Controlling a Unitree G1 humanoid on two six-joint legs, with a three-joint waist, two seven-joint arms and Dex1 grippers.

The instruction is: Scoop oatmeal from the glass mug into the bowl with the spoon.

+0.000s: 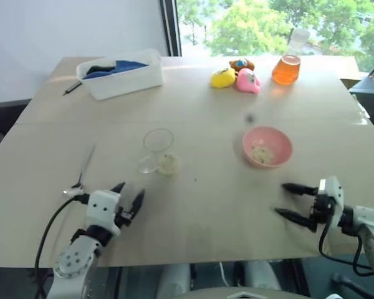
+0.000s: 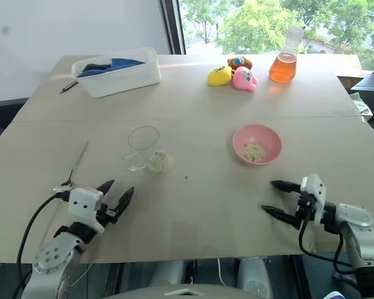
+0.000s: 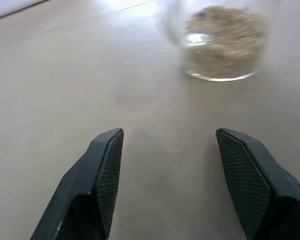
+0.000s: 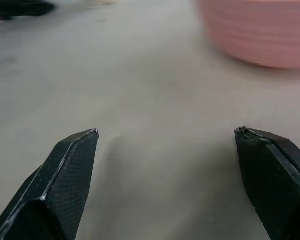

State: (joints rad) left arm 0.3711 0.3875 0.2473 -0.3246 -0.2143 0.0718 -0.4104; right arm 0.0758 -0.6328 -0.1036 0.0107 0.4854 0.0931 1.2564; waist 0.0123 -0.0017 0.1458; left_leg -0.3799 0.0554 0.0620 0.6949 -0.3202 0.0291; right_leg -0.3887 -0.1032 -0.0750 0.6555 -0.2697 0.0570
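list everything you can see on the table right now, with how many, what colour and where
glass mug: one, clear, centre-left, oatmeal at its base
oatmeal: pale beige, some in the bowl, some in the mug
bowl: one, pink, centre-right
spoon: one, silver, left side
tub: one, white, far left, blue cloth inside
pen: one, dark, beside the tub
toys: three, yellow, pink, orange-brown, far centre
flask: one, orange liquid, far right
table: one, light wood
left gripper: black fingers, open, near the spoon
right gripper: black fingers, open, below the bowl
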